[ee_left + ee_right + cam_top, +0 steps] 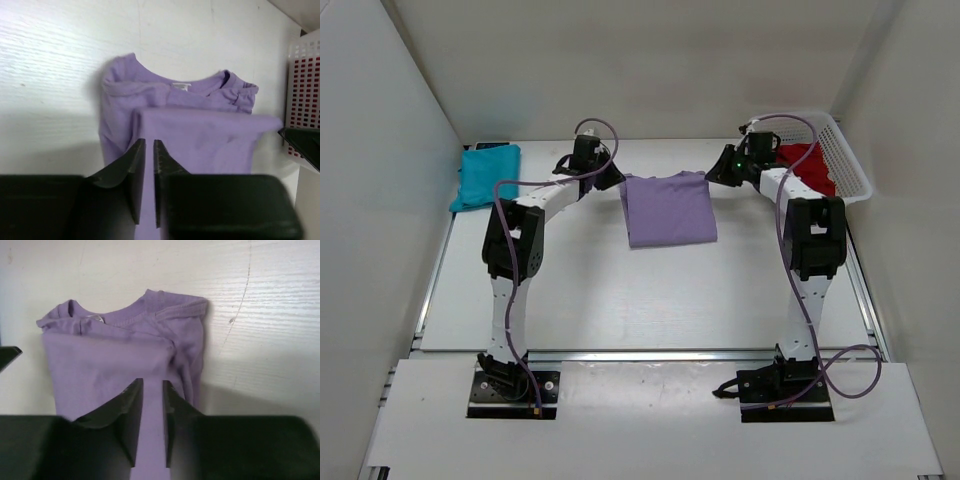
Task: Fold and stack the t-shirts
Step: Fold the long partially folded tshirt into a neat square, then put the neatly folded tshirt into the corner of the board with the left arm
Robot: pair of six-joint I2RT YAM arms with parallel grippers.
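- A white desk [620, 300] fills the middle; the wrist views show fine wood grain in its painted surface.
- Plain white panels box it in: a back wall [640, 60] at 12 o'clock, a left wall [370, 200] at 9 and a right wall [920, 250] at 3.
- A metal rail [432, 290] runs along the desk's 9 o'clock edge.
- A white board [650, 420] spans the 6 o'clock edge.
- A thin curved mark [243, 295] crosses the desk.
- The light is even, and shadows are soft.

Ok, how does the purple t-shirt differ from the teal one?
The purple t-shirt is held up by both grippers over the middle of the table, the teal t-shirt lies at its far left edge. The purple one is the larger rectangle, collar showing at its far end; the teal one is more compact, no collar visible. Both are folded, but only the teal one lies flat.
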